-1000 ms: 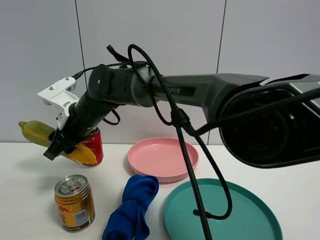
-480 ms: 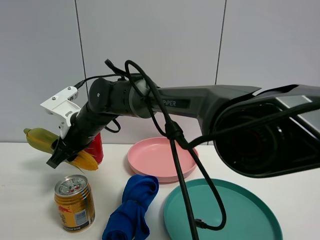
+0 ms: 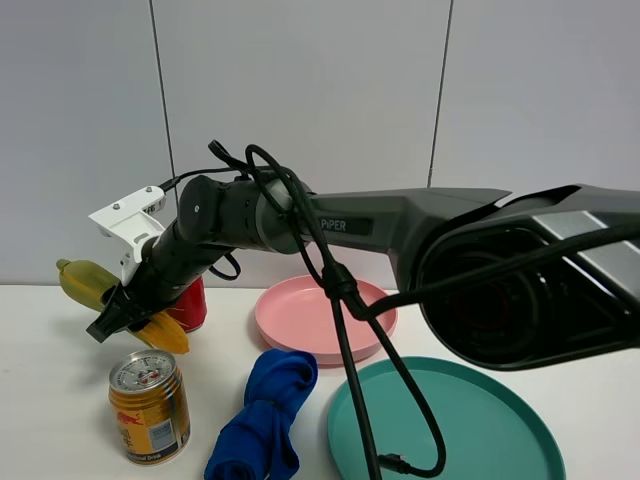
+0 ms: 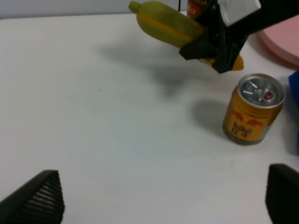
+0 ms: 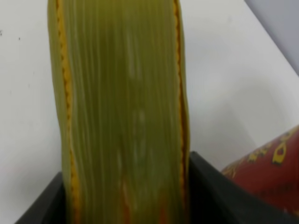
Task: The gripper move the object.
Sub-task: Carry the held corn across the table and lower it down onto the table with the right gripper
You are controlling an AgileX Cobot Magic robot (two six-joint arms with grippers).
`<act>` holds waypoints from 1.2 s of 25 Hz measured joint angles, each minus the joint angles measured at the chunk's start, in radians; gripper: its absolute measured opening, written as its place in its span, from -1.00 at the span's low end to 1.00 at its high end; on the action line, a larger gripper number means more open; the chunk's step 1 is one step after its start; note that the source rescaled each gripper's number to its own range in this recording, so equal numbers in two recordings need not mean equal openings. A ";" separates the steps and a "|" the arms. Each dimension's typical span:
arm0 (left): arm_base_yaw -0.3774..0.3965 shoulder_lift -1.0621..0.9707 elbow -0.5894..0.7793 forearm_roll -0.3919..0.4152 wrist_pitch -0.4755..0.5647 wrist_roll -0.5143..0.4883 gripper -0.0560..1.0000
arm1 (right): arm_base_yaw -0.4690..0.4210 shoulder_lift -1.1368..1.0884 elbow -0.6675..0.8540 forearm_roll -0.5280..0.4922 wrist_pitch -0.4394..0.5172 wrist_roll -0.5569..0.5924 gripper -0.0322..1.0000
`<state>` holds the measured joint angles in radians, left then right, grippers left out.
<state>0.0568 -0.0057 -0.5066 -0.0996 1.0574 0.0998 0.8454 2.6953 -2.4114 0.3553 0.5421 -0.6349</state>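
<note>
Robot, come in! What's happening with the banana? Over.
Right gripper shut on banana, held off the table. Left gripper open, empty. Gold can and red can stand close by.

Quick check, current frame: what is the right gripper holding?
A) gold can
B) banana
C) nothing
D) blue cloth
B: the right gripper is shut on the banana, held clear of the table, while the gold can and blue cloth sit free on it.
</note>
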 joint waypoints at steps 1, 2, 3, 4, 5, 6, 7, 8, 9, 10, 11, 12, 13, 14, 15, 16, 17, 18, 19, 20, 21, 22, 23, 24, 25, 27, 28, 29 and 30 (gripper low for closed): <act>0.000 0.000 0.000 0.000 0.000 0.000 1.00 | 0.000 0.000 0.000 -0.004 0.000 0.018 -0.94; 0.000 0.000 0.000 0.000 0.000 0.000 1.00 | 0.000 0.000 0.000 -0.015 0.005 0.027 -0.94; 0.000 0.000 0.000 0.000 0.000 0.000 1.00 | 0.000 0.000 0.000 -0.031 0.009 0.031 -0.94; 0.000 0.000 0.000 0.000 0.000 0.000 1.00 | 0.000 0.000 0.000 -0.045 0.015 0.033 -0.94; 0.000 0.000 0.000 0.000 0.000 0.000 1.00 | 0.000 0.000 0.000 -0.063 0.022 0.036 -0.94; 0.000 0.000 0.000 0.000 0.000 0.000 1.00 | 0.000 0.000 0.000 -0.084 0.027 0.036 -0.94; 0.000 0.000 0.000 0.000 0.000 0.000 1.00 | 0.000 0.000 0.000 -0.101 0.033 0.036 -0.94; 0.000 0.000 0.000 0.000 0.000 0.000 1.00 | 0.000 0.000 0.000 -0.120 0.037 0.036 -0.94; 0.000 0.000 0.000 0.000 0.000 0.000 1.00 | 0.000 0.000 0.000 -0.131 0.039 0.036 -0.94; 0.000 0.000 0.000 0.000 0.000 0.000 1.00 | 0.000 0.000 0.000 -0.136 0.039 0.036 -0.94; 0.000 0.000 0.000 0.000 0.000 0.000 1.00 | 0.000 0.000 0.000 -0.136 0.040 0.035 -0.94; 0.000 0.000 0.000 0.000 0.000 0.000 1.00 | 0.000 0.000 0.000 -0.137 0.040 0.027 -0.94; 0.000 0.000 0.000 0.000 0.000 0.000 1.00 | 0.000 0.000 0.000 -0.140 0.040 0.018 -0.94; 0.000 0.000 0.000 0.000 0.000 0.000 1.00 | 0.000 0.000 0.000 -0.142 0.044 0.002 -0.94; 0.000 0.000 0.000 0.000 0.000 0.000 1.00 | 0.000 0.000 0.000 -0.144 0.050 -0.016 -0.94; 0.000 0.000 0.000 0.000 0.000 0.000 1.00 | 0.000 0.000 0.000 -0.144 0.056 -0.028 -0.94; 0.000 0.000 0.000 0.000 0.000 0.000 1.00 | 0.000 0.000 0.000 -0.145 0.061 -0.038 -0.94; 0.000 0.000 0.000 0.000 0.000 0.000 1.00 | 0.000 0.000 0.000 -0.144 0.064 -0.042 -0.94; 0.000 0.000 0.000 0.000 0.000 0.000 1.00 | 0.000 0.000 0.000 -0.144 0.065 -0.042 -0.94; 0.000 0.000 0.000 -0.001 0.000 0.000 1.00 | 0.000 0.000 0.000 -0.144 0.066 -0.043 -0.94; 0.000 0.000 0.000 -0.001 0.000 0.000 1.00 | 0.000 0.000 0.000 -0.144 0.067 -0.043 -0.94; 0.000 0.000 0.000 -0.001 0.000 0.000 1.00 | 0.000 0.000 0.000 -0.144 0.068 -0.043 -0.94; 0.000 0.000 0.000 -0.001 0.000 0.000 1.00 | 0.000 0.000 0.000 -0.144 0.067 -0.043 -0.94; 0.000 0.000 0.000 -0.001 0.000 0.000 1.00 | 0.000 0.000 0.000 -0.144 0.069 -0.043 -0.94; 0.000 0.000 0.000 -0.001 0.000 0.000 1.00 | 0.000 0.000 0.000 -0.144 0.070 -0.043 -0.94; 0.000 0.000 0.000 -0.001 0.000 0.000 1.00 | 0.000 0.000 0.000 -0.144 0.070 -0.043 -0.94; 0.000 0.000 0.000 -0.001 0.000 0.000 1.00 | 0.000 0.000 0.000 -0.144 0.071 -0.043 -0.94; 0.000 0.000 0.000 -0.001 0.000 0.000 1.00 | 0.000 0.000 0.000 -0.144 0.071 -0.043 -0.94; 0.000 0.000 0.000 -0.001 0.000 0.000 1.00 | 0.000 0.000 0.000 -0.144 0.071 -0.043 -0.94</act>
<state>0.0568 -0.0057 -0.5066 -0.1007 1.0574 0.0998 0.8454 2.6953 -2.4114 0.2112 0.6126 -0.6780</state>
